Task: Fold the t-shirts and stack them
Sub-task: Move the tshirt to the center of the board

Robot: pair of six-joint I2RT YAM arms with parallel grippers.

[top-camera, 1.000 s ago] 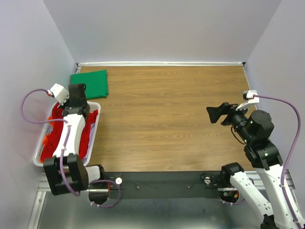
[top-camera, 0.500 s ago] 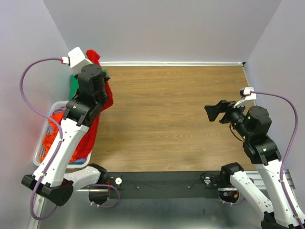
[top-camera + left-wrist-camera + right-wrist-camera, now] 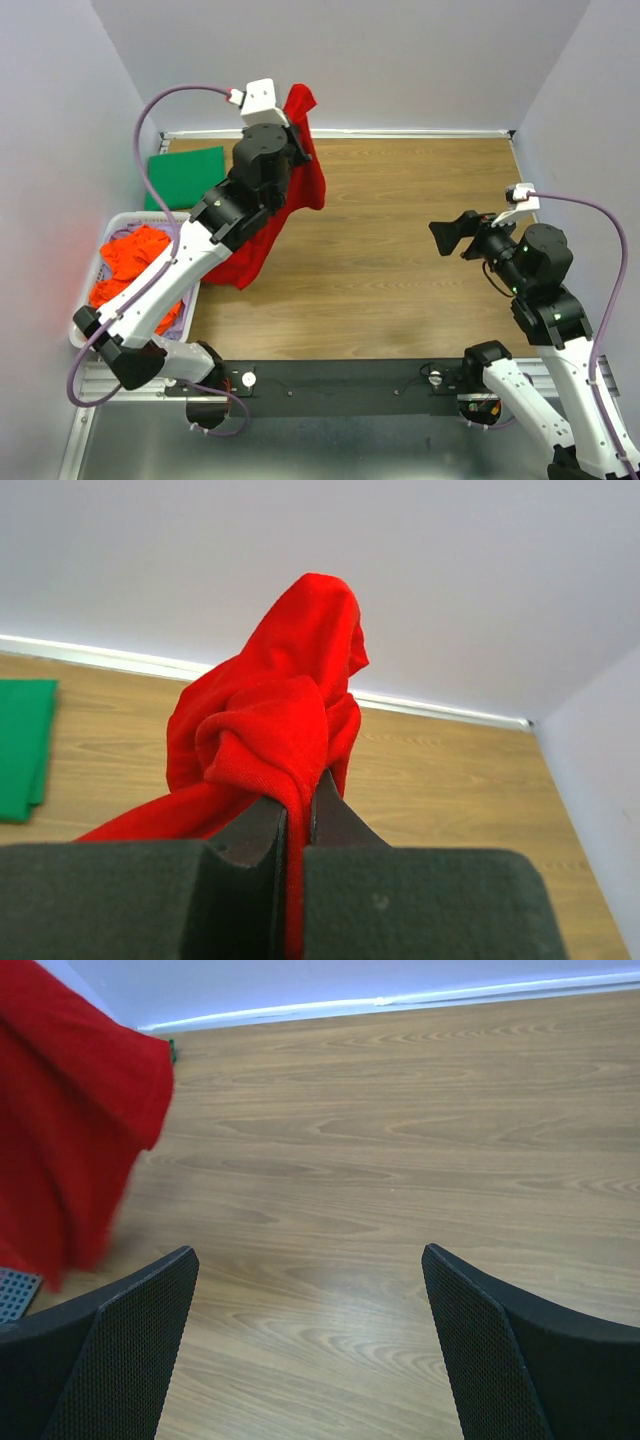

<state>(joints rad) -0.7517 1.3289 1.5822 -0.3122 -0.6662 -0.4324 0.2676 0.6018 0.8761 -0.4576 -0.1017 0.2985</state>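
Note:
My left gripper [image 3: 297, 130] is shut on the bright red t-shirt [image 3: 262, 240] and holds it high over the table's left part, the cloth hanging down in folds. In the left wrist view the red cloth [image 3: 285, 720] bunches above the shut jaws of the left gripper [image 3: 297, 805]. A folded dark green t-shirt [image 3: 187, 177] lies flat at the far left corner. An orange t-shirt [image 3: 135, 258] lies crumpled in the white basket [image 3: 88, 338]. My right gripper [image 3: 450, 238] is open and empty above the table's right side; its view shows the red shirt [image 3: 70, 1120] at the left.
The white slatted basket stands at the table's left edge. Pale walls close in the back and both sides. Bare wooden tabletop [image 3: 400, 240] lies between the arms.
My left gripper has lifted the red t-shirt out of the basket and swung it up and to the right over the table. The orange shirt now shows in the basket. The right arm has barely moved.

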